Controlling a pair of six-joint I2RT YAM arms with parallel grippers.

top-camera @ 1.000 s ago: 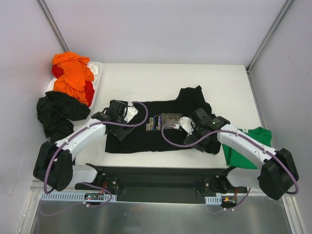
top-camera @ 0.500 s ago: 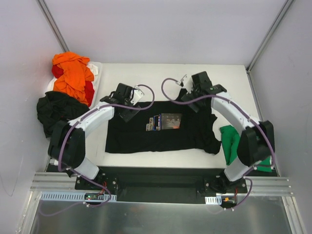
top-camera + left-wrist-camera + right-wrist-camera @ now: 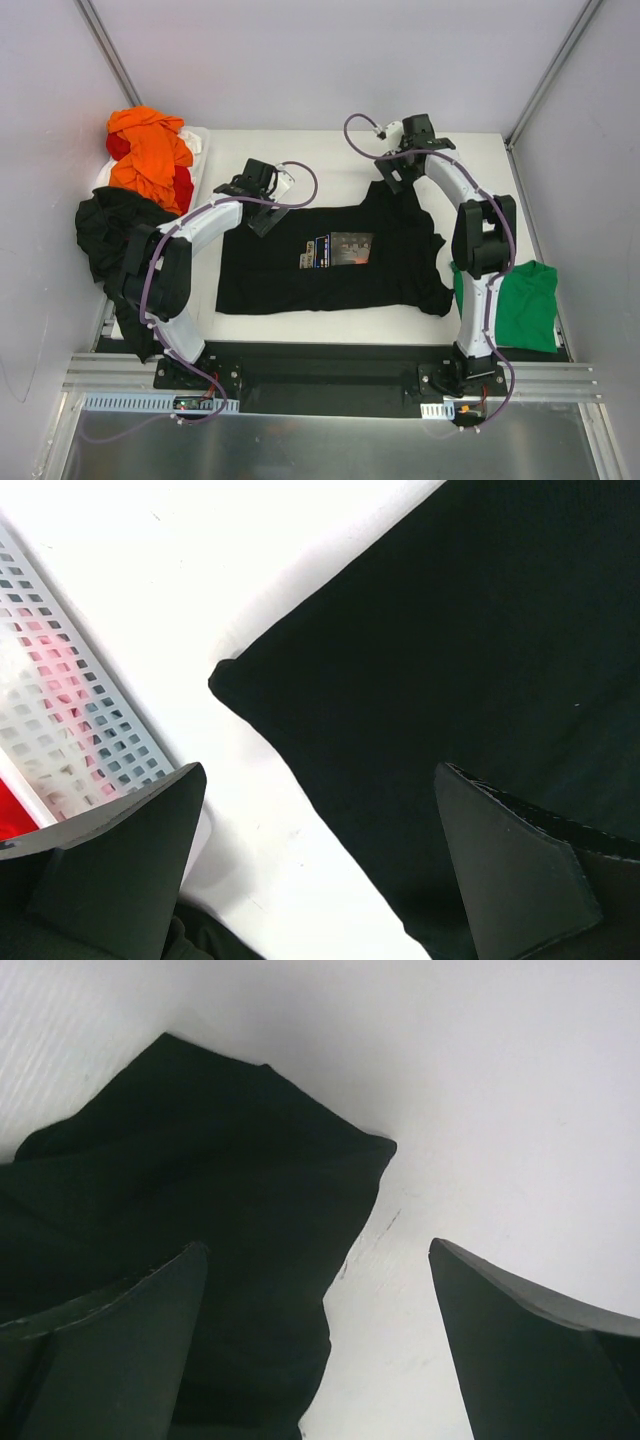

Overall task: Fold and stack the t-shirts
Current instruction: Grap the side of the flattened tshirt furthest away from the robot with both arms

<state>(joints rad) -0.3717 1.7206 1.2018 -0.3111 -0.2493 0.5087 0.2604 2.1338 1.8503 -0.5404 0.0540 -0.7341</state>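
Black cloth tee w/ small rectangular chest print [image 3: 330, 262] lies spread flat mid-table, toward near edge of white table [image 3: 320, 160]; L gripper [image 3: 320, 815] over tee's far-left corner, jaws wide apart, nothing held; R gripper [image 3: 315, 1260] over far-right sleeve tip, jaws likewise apart, empty; bright green tee [image 3: 525, 305] at right edge by near corner; orange tee [image 3: 148, 160] + red tee [image 3: 183, 188] heaped in white perforated basket [image 3: 70, 730] at far-left corner; crumpled black tee [image 3: 115, 230] at left edge.
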